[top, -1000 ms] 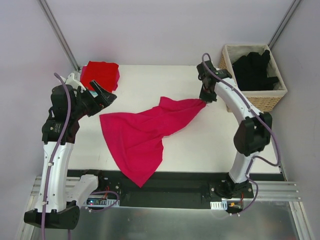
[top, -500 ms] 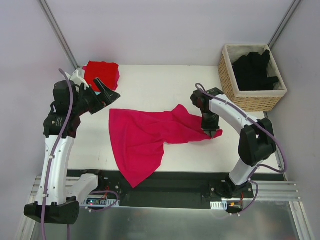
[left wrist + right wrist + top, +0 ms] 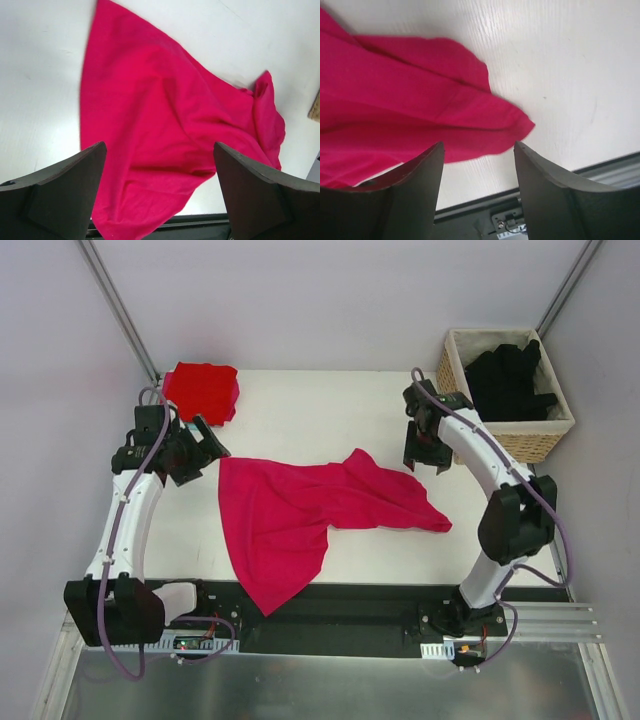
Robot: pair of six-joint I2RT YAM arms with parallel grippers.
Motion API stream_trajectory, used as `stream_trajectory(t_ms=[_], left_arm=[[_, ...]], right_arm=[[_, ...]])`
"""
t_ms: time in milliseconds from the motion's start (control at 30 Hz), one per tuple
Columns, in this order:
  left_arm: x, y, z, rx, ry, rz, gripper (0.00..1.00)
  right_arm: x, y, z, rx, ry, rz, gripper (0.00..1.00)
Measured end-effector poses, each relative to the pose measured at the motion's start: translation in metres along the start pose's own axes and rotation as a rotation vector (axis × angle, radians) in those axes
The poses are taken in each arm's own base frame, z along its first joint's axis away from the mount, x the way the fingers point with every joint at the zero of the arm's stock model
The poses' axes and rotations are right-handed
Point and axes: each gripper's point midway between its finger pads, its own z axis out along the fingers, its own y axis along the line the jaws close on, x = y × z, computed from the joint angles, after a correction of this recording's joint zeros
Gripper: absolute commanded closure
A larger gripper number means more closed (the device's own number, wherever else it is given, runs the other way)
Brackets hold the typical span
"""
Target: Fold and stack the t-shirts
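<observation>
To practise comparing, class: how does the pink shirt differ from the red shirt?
The pink shirt lies spread and rumpled across the table, one end over the near edge; the red shirt sits folded compactly at the far left corner. The pink shirt covers far more table than the red shirt. Both are plain cloth, unheld.

Left gripper point(image 3: 208, 452), right gripper point(image 3: 425, 464): both unclenched.

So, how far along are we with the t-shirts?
Done: the red t-shirt sits folded at the far left corner of the table. In hand: the magenta t-shirt lies rumpled and unfolded mid-table, hanging over the near edge; the left gripper and right gripper are both open, off it. Left: fold it, stack it, then the black t-shirts in the basket.
</observation>
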Motion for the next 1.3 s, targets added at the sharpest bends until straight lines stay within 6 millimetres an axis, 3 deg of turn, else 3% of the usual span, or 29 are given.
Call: stream_trajectory(t_ms=[133,300,433,600,800,933,1033,1133,1300], left_arm=[[-0.006,0.018,0.011,-0.065,0.005,-0.033,0.12],[0.003,0.029,0.028,-0.099,0.059,-0.054,0.12],[0.016,0.04,0.038,-0.126,0.103,-0.072,0.12],[0.024,0.046,0.043,-0.136,0.118,-0.082,0.13],[0.034,0.052,0.047,-0.148,0.14,-0.105,0.14],[0.039,0.054,0.049,-0.15,0.151,-0.113,0.14],[0.04,0.054,0.048,-0.14,0.147,-0.111,0.14],[0.04,0.05,0.045,-0.117,0.142,-0.108,0.14],[0.04,0.044,0.042,-0.092,0.137,-0.105,0.14]], right_arm=[[-0.02,0.008,0.041,-0.06,0.064,0.011,0.4],[-0.032,0.057,0.078,-0.249,0.16,-0.047,0.43],[-0.03,0.085,0.089,-0.37,0.214,-0.055,0.44],[-0.026,0.093,0.083,-0.444,0.234,-0.063,0.45],[0.01,0.069,0.073,-0.402,0.285,-0.078,0.48],[0.057,0.03,0.064,-0.296,0.34,-0.094,0.48],[0.079,0.009,0.064,-0.235,0.372,-0.092,0.48],[0.085,-0.005,0.071,-0.191,0.386,-0.076,0.49],[0.076,-0.018,0.081,-0.153,0.357,-0.04,0.49]])
